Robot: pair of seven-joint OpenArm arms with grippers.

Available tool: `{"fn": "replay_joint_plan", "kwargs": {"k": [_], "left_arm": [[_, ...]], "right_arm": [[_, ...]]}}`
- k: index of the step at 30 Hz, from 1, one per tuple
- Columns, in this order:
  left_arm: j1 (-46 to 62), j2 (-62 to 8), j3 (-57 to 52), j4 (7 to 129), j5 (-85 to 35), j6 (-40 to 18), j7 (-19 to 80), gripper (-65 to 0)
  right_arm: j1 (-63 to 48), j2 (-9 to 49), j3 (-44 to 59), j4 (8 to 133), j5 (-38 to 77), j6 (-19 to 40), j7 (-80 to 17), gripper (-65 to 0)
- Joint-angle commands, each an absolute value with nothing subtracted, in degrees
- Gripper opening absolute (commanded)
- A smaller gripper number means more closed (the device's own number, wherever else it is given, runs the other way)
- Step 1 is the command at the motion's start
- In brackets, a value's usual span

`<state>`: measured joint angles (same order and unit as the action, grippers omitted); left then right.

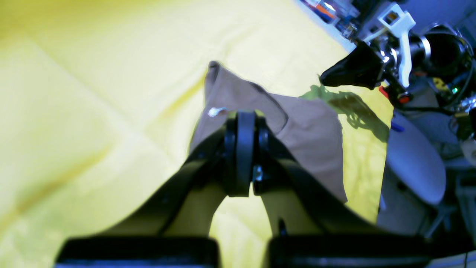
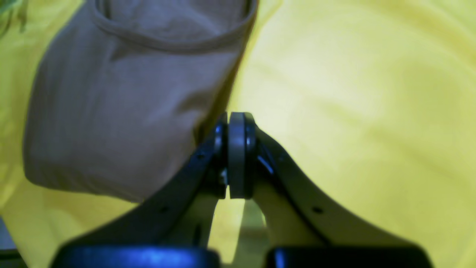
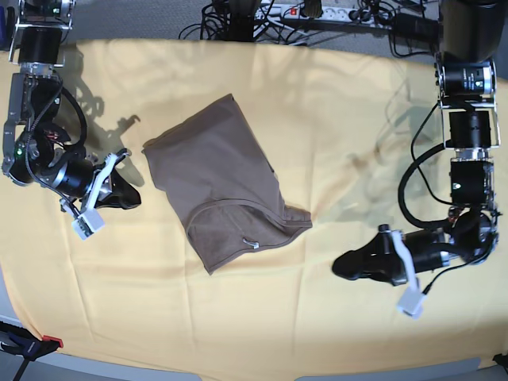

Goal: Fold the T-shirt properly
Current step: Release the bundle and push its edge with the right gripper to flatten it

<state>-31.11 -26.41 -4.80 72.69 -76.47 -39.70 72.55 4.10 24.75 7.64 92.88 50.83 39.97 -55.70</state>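
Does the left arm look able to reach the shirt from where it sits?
Probably yes: only bare yellow cloth lies between the shut left gripper and the T-shirt, with nothing in the way.

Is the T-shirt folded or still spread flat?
Folded: the T-shirt lies as a compact bundle, sleeves tucked in, neckline at one end.

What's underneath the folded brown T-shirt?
The folded taupe cloth T-shirt lies on the large pale-yellow cloth, which shows all around it. What that cloth covers stays hidden.
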Motion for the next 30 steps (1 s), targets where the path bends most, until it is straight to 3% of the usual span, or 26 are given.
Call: {"fn": "replay_joint_plan", "kwargs": {"k": [1,13,24,30], "left_arm": [[-31.6,-27.2,-7.0,73.5,-77.9,-40.0,72.8,-65.0],[-21.5,-35.5,-16.1,73.5,-81.3,-40.0,73.0,-65.0],[-19.7,-37.5,-15.9,73.5,-81.4,-40.0,73.1,-65.0],[-19.7,-37.4,-13.8,73.5,-81.7,-40.0,73.2,-65.0]], "right_arm": [[5.9,25.4,7.7,92.1,51.5,40.0,-54.6,-65.0],[7.8,23.7,3.8,77.7,51.0,40.0,-55.6,-65.0],[5.5,23.7,0.3,78.2,69.6,40.0,-69.9,-65.0],[0.8,24.6,0.4,81.5,74.3,40.0,-73.3,-65.0]]}}
